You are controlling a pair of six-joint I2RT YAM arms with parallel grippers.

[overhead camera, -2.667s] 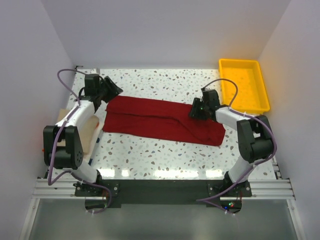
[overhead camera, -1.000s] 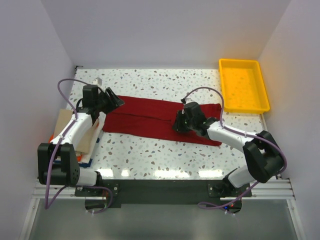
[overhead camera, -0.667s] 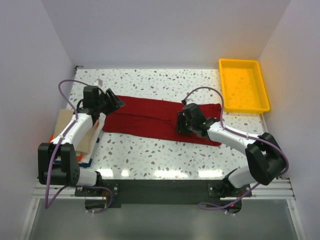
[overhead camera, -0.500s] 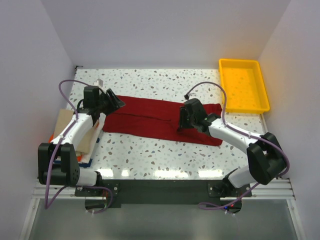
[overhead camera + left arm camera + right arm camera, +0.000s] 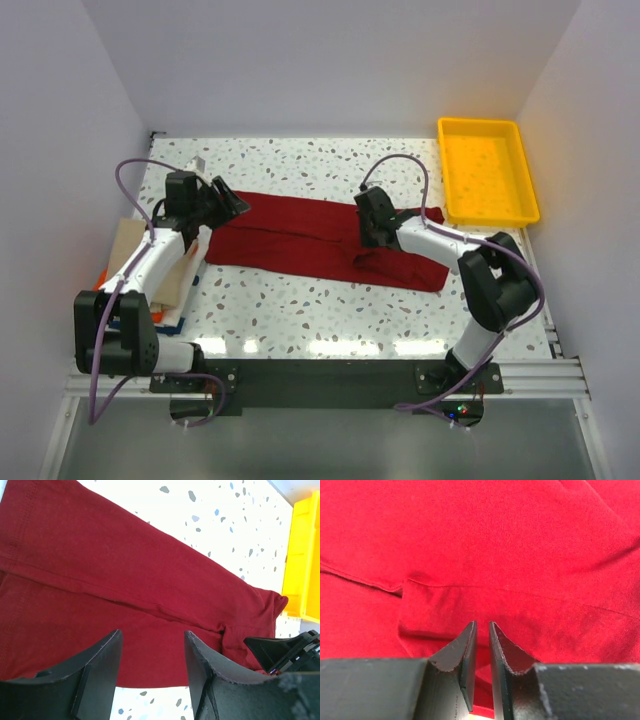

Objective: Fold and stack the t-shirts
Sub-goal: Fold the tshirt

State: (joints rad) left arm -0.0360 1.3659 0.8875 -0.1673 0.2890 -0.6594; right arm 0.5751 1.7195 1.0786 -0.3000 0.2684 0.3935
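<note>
A dark red t-shirt [image 5: 300, 235] lies folded into a long strip across the table, with a small ridge of cloth near its right front [image 5: 372, 260]. My left gripper [image 5: 228, 205] is open well above the shirt's left end; the left wrist view shows red cloth [image 5: 125, 580] between its spread fingers [image 5: 152, 635]. My right gripper [image 5: 366, 222] is over the shirt's middle right. In the right wrist view its fingers [image 5: 481, 625] are shut to a thin gap, tips low over flat red cloth [image 5: 520, 540]. Folded tan [image 5: 125, 240], orange [image 5: 103, 272] and blue [image 5: 170, 318] shirts are stacked at the left edge.
A yellow plastic tray [image 5: 480, 125] stands at the back right corner, close to the shirt's right end, and also shows in the left wrist view [image 5: 305, 555]. White walls close in the table on the left, back and right. Speckled tabletop [image 5: 300, 300] shows in front of the shirt.
My right gripper has moved a little to the left, over the shirt's middle right. The shirt's right end now lies spread wider. My left gripper has moved a little toward the front.
</note>
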